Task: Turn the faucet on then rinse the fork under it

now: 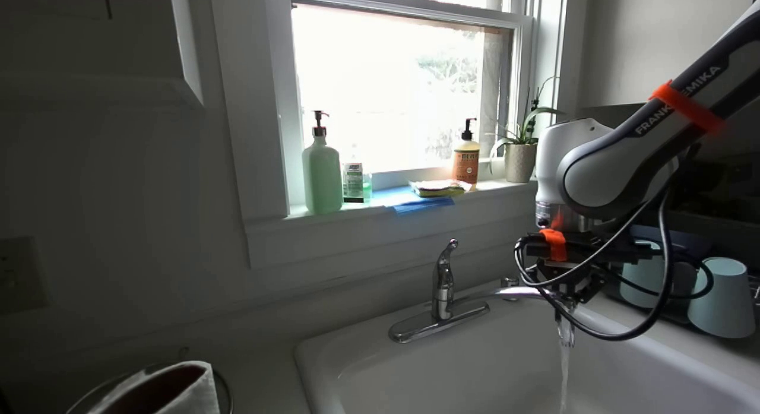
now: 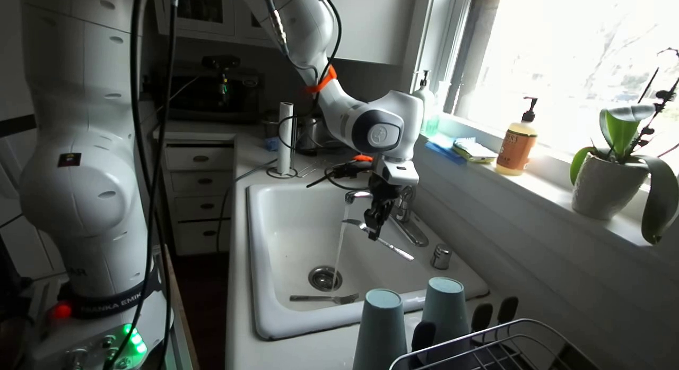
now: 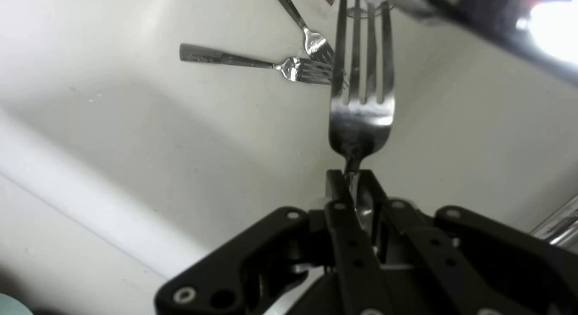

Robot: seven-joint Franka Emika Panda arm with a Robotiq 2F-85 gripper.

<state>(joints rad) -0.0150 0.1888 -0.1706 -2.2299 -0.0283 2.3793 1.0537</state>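
The silver faucet point(image 1: 443, 283) stands at the back rim of the sink. A thin stream of water point(image 2: 339, 253) falls from its spout point(image 2: 358, 195). My gripper point(image 3: 351, 181) is shut on a metal fork point(image 3: 361, 120), gripping it just behind its head, with the tines pointing away. In an exterior view the held fork point(image 2: 395, 249) slants above the basin, its tine end at the water stream below the spout. The blurred dark shape at the top right of the wrist view looks like the spout point(image 3: 487, 28), close to the tines.
More forks lie on the sink floor, one fork point(image 3: 226, 57) crossing another fork point(image 3: 291, 10) at the tines. Around the drain point(image 2: 325, 278) is the white sink's floor. Blue cups point(image 2: 382, 327) and a wire rack point(image 2: 477, 335) stand beside it; bottles point(image 1: 322, 176) line the sill.
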